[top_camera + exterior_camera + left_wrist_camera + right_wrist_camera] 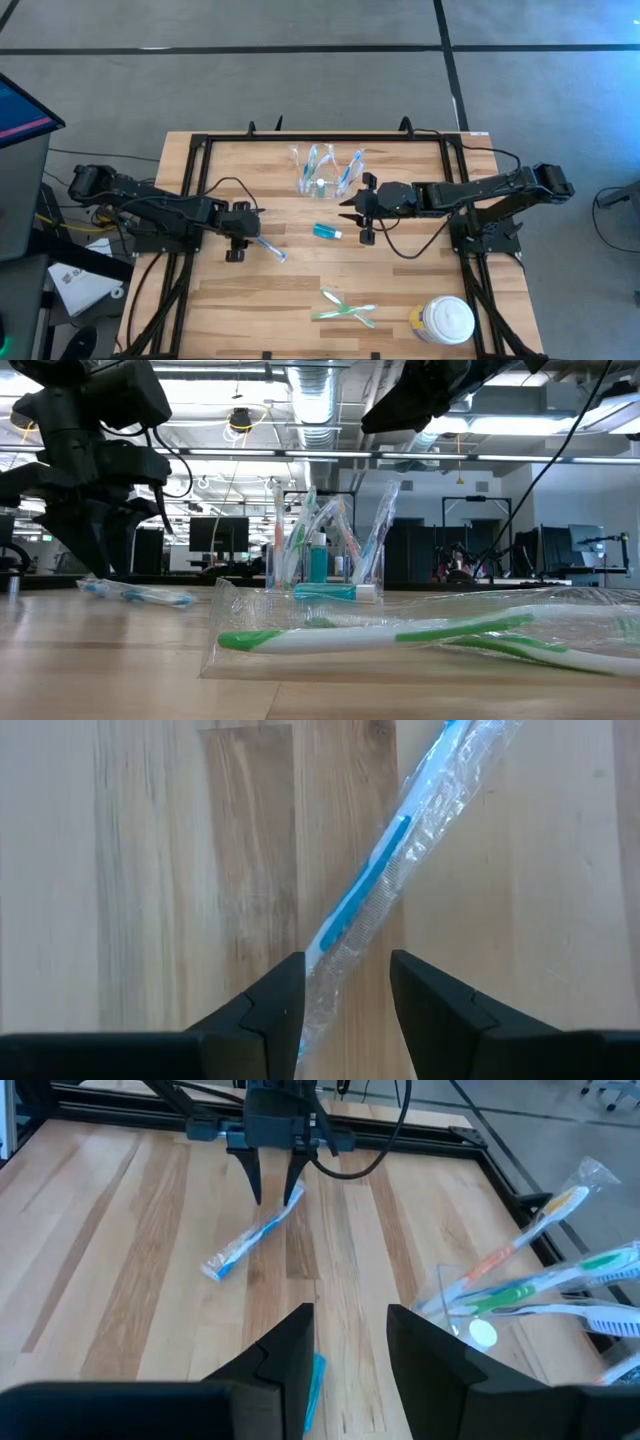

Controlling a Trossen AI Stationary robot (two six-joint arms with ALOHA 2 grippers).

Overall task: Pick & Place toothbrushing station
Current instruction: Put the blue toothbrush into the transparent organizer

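Toothbrushes in clear wrappers are being kept in three places on the wooden table (200,300). Several are being held upright in the clear plastic holder (318,182) near the table's far edge, with blue, green and orange handles being shown among them in the right wrist view. A blue toothbrush (270,247) is being left flat on the table just beside the left gripper (240,243), and a pair of green and whitish toothbrushes (347,309) is being left flat near the table's front edge. The small teal tube (327,232) is being left lying in front of the holder and left of the right gripper (361,217), near the table's middle.

The left gripper is being held low over the blue toothbrush; in the left wrist view its fingers (268,1010) are being kept parted, one on each side of the wrapped brush, with a gap only on the right side, so nothing is being grasped. The right gripper is being held above the table beside the teal tube, its fingers (285,1350) likewise released and empty.

A white round lidded jar (445,320) is being left standing at the table's front right corner.
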